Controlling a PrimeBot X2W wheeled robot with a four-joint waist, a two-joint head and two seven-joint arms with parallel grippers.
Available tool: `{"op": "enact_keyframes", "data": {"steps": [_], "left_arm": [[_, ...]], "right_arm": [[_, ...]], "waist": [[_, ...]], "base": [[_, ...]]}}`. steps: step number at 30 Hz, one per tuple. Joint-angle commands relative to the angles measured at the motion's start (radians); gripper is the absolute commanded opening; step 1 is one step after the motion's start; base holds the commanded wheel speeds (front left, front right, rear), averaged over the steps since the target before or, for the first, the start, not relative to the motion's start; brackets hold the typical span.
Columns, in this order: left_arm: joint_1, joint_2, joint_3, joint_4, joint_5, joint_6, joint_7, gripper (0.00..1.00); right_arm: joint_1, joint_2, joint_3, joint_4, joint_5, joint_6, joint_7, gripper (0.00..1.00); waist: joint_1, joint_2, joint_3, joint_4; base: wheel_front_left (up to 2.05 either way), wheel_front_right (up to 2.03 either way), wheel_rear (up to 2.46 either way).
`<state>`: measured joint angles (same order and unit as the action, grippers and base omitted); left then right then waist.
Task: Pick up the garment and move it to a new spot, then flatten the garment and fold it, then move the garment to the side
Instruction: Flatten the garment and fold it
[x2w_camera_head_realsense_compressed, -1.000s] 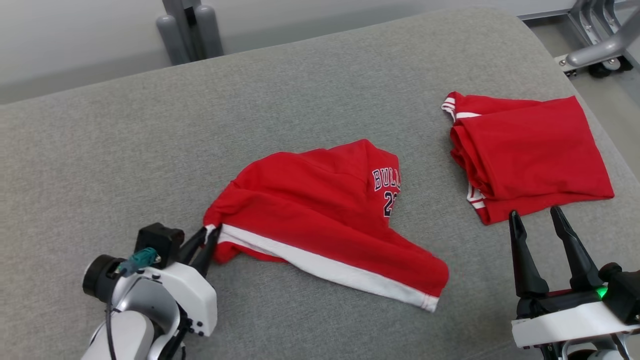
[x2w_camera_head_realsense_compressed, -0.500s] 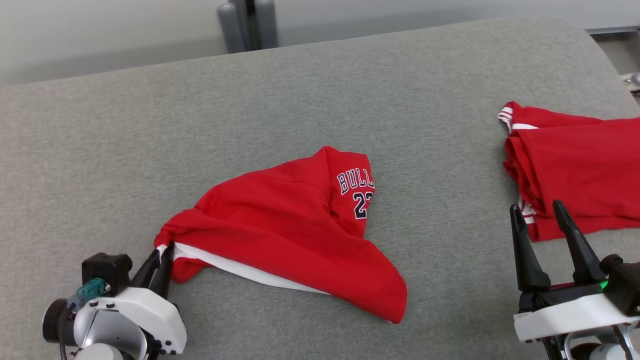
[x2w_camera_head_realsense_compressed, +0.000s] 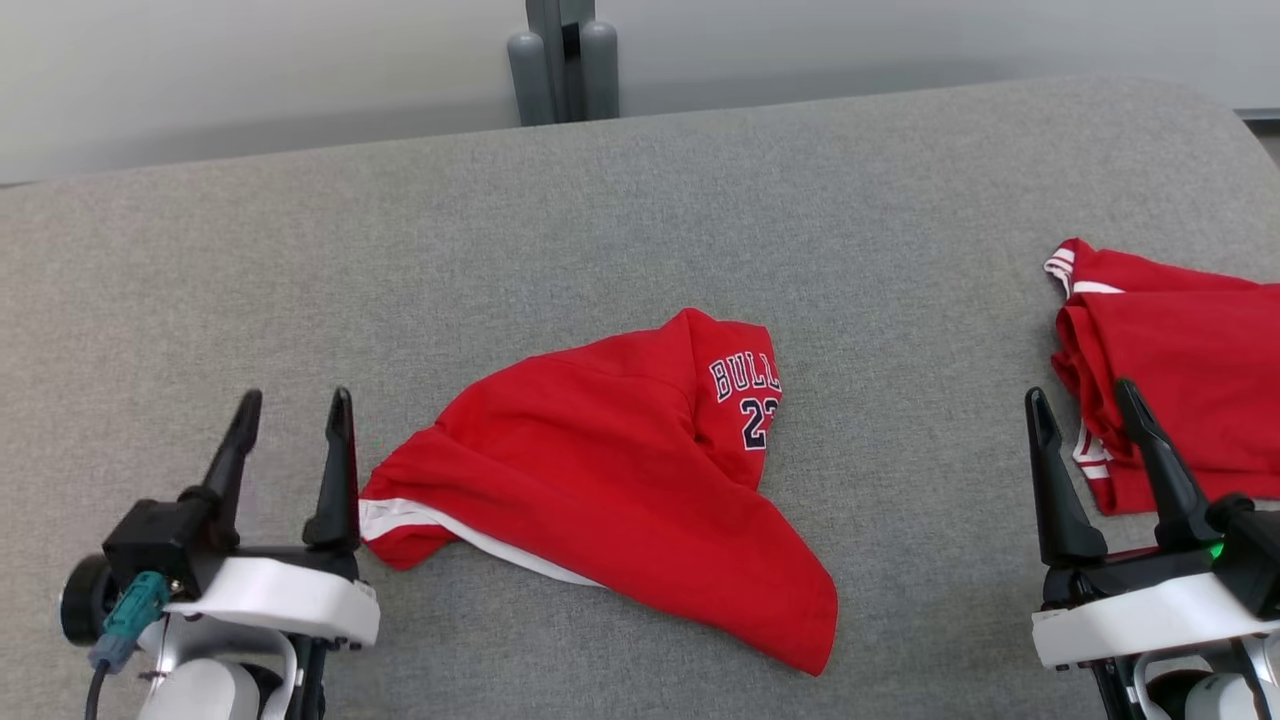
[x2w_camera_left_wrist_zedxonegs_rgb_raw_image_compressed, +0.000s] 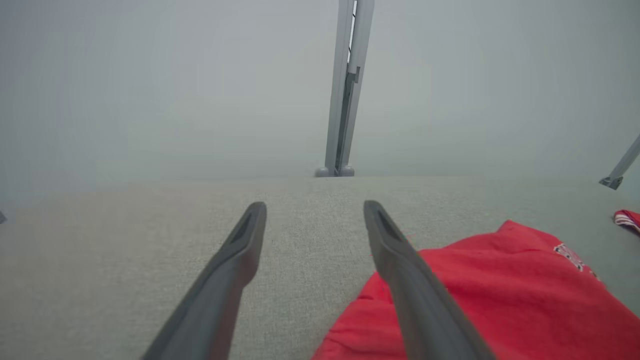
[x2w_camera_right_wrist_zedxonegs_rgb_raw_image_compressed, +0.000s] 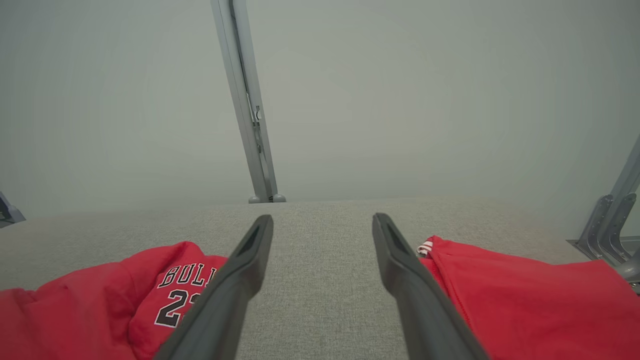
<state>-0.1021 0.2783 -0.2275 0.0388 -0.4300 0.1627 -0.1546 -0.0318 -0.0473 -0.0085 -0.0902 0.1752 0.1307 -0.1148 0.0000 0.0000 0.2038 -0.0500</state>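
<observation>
Since left gripper (x2w_camera_head_realsense_compressed: 296, 395) and right gripper (x2w_camera_head_realsense_compressed: 1078, 392) both have jaws spread and empty, we'd say flattening is next. The crumpled red Bulls garment (x2w_camera_head_realsense_compressed: 620, 480) sits mid-frame, white hem (x2w_camera_head_realsense_compressed: 385, 515) just beside the left gripper. Pinch opposite corners, single layer, pull apart evenly.

The garment (x2w_camera_head_realsense_compressed: 600, 470) is red (white stripe, dark lettering), the surface (x2w_camera_head_realsense_compressed: 300, 260) grey.
</observation>
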Motion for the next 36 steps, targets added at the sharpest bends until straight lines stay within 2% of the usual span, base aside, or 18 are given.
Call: {"op": "enact_keyframes", "data": {"steps": [1,9,20,36], "left_arm": [[-0.015,0.007,0.003,-0.015,0.015,0.008,-0.016,1.0],[0.006,0.012,0.014,-0.081,0.067,0.043,-0.079,1.0],[0.119,0.033,0.006,-0.096,0.093,0.077,-0.079,1.0],[0.131,0.045,-0.009,-0.111,0.094,0.084,-0.053,1.0]], "right_arm": [[-0.011,-0.006,-0.003,-0.01,-0.007,0.0,-0.009,1.0],[0.019,-0.006,0.012,-0.005,-0.038,0.0,0.007,1.0],[0.104,-0.006,0.026,0.011,-0.042,0.0,0.029,1.0],[0.115,-0.008,0.038,-0.001,-0.047,0.0,0.046,1.0]], "waist": [[0.0,0.0,-0.014,0.003],[0.0,0.0,-0.078,0.009],[0.0,0.0,-0.143,0.013],[0.0,0.0,-0.155,0.014]], "base": [[0.0,0.0,0.0],[0.0,0.0,0.0],[0.0,0.0,0.0],[0.0,0.0,0.0]]}}
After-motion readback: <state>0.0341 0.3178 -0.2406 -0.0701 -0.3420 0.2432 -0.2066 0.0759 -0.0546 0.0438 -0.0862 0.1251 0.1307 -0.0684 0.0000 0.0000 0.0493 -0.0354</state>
